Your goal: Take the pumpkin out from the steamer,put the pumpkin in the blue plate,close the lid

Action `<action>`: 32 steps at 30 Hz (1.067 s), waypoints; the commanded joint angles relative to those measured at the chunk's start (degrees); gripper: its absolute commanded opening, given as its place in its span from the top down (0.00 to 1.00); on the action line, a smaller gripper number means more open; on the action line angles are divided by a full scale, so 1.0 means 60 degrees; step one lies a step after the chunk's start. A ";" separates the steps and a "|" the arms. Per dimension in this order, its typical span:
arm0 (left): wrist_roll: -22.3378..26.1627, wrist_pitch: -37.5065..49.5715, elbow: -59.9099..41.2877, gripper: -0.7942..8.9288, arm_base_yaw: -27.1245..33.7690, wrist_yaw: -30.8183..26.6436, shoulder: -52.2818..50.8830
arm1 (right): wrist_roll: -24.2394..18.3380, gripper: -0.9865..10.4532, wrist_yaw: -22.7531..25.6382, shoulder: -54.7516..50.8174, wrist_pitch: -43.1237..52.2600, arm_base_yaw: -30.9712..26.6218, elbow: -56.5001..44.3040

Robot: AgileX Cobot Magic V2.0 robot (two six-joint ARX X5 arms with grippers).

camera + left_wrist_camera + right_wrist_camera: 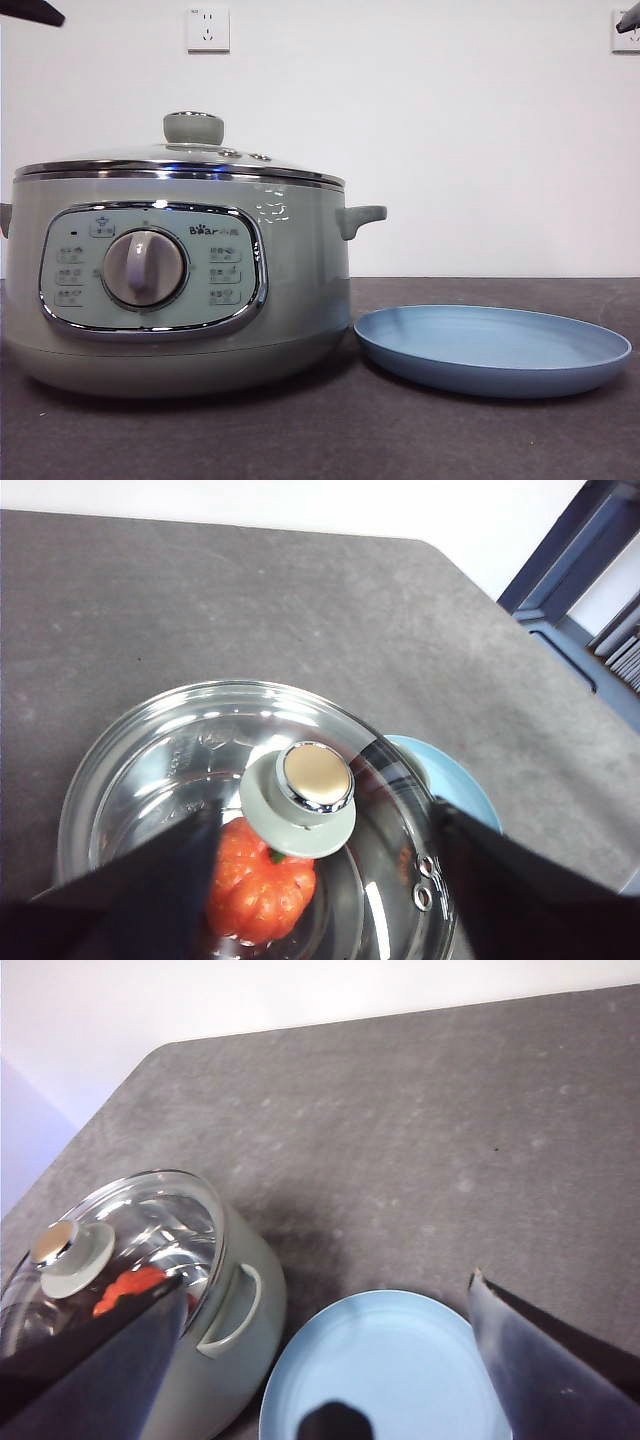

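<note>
The steamer (180, 290) stands on the left of the table with the glass lid (180, 160) shut on it. In the left wrist view the pumpkin (262, 882) shows through the glass, inside the pot under the lid's knob (313, 778). My left gripper (325, 815) hangs open high above the lid and holds nothing. The blue plate (492, 348) lies empty just right of the pot. My right gripper (328, 1280) is open and empty, high above the plate (390, 1360). The right wrist view also shows the pot's side handle (232, 1310) and the pumpkin (135, 1288) through the lid.
Dark grey table (330, 440) with a white wall behind and two wall sockets (208, 28). Black arm tips show at the front view's top corners (30, 12) (628, 20). The table's far edge and a dark blue frame (570, 570) show in the left wrist view.
</note>
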 commanded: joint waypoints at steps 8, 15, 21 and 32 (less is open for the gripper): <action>0.0965 -0.1632 0.2328 0.43 -0.1763 -0.2124 0.2138 | -0.0098 0.50 -0.0007 0.0000 -0.0433 0.0113 0.0015; 0.1348 -0.2058 0.3279 0.43 -0.2546 -0.3173 0.3741 | -0.0197 0.50 -0.0004 0.0000 -0.0685 0.0113 0.0015; 0.1515 -0.2018 0.3282 0.43 -0.2860 -0.3282 0.4768 | -0.0251 0.50 0.0007 0.0000 -0.0736 0.0113 0.0015; 0.1774 -0.2018 0.3282 0.80 -0.3351 -0.4175 0.5268 | -0.0266 0.50 0.0047 0.0000 -0.0732 0.0113 0.0015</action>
